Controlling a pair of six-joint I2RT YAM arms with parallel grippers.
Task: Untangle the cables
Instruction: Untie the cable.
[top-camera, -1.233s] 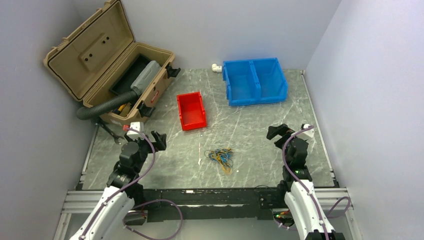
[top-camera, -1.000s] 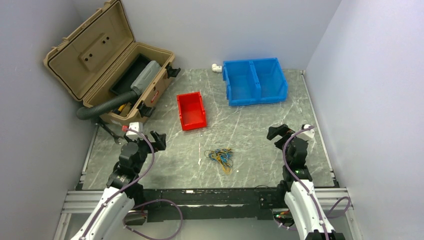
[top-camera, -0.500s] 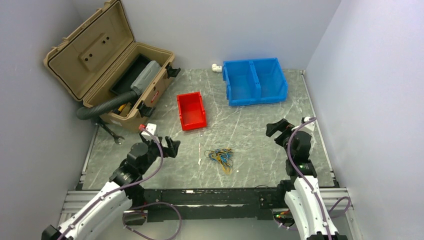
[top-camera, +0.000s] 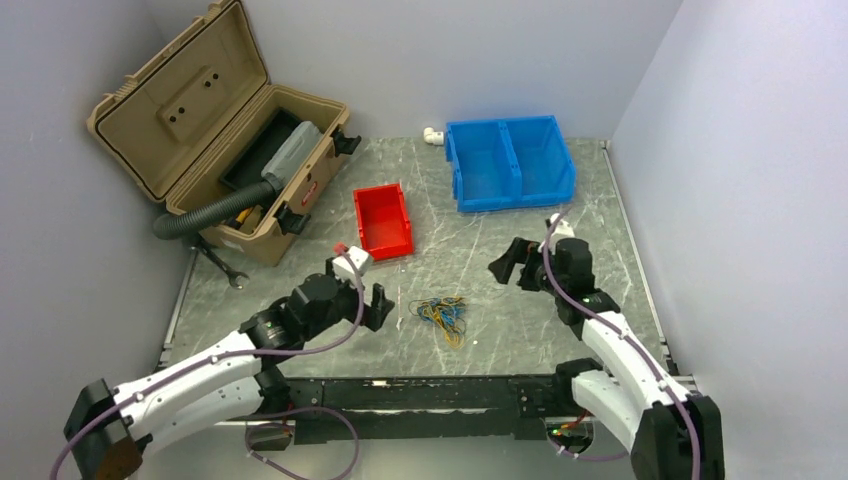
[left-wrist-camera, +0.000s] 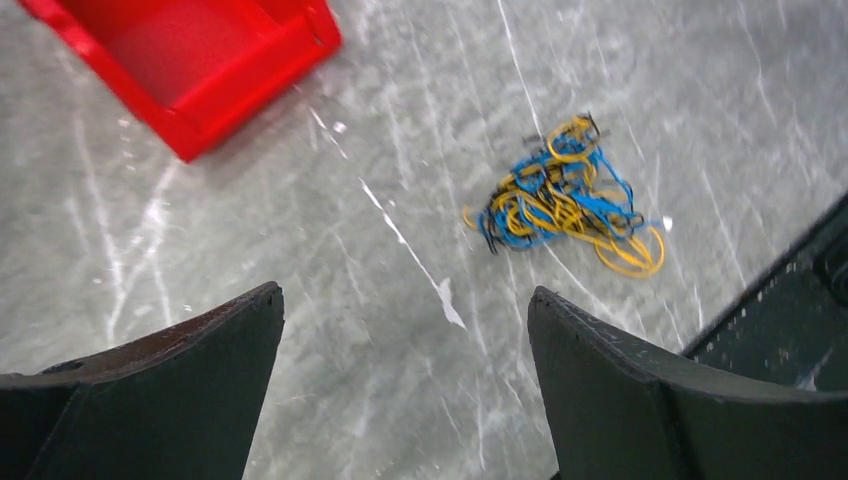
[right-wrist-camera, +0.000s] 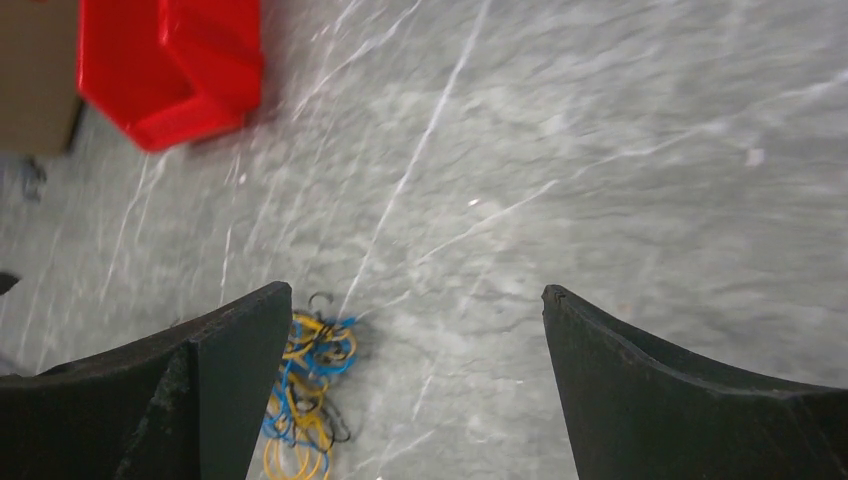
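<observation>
The tangle of thin blue, yellow and black cables (top-camera: 441, 316) lies unmoved on the grey marbled tabletop (top-camera: 500, 335). The left gripper (top-camera: 376, 305) and right gripper (top-camera: 506, 266), jaws spread wide, have swung inward from the sides, flanking it without contact.

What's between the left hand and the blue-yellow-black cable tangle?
Nothing. In the left wrist view, only bare grey marbled tabletop lies between the left hand and the tangle of thin blue, yellow and black cables.

Plain pale grey walls (top-camera: 450, 60) enclose a grey, white-veined marble-patterned table (top-camera: 460, 240).
</observation>
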